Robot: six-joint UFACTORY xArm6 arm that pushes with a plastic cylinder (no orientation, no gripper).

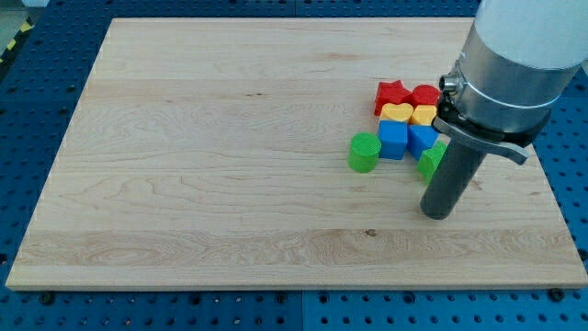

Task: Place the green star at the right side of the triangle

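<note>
Blocks sit clustered toward the board's point(184, 138) right edge. From the view's left: green cylinder point(364, 152), blue blocks point(393, 139), yellow blocks point(397, 112), red blocks point(393, 93); I cannot make out which is the triangle. Green star point(430, 160) is partly hidden behind the rod. My tip point(438, 213) rests just below-right of it, toward the bottom edge. No gripper is fitted, so nothing is grasped. I judge the coming push depends on this offset.

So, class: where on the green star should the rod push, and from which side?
No gripping, only pushing. Probably my tip should meet the green star on its lower-left edge, from the view's bottom: it lies low beside the blue block, half hidden behind the rod.
</note>
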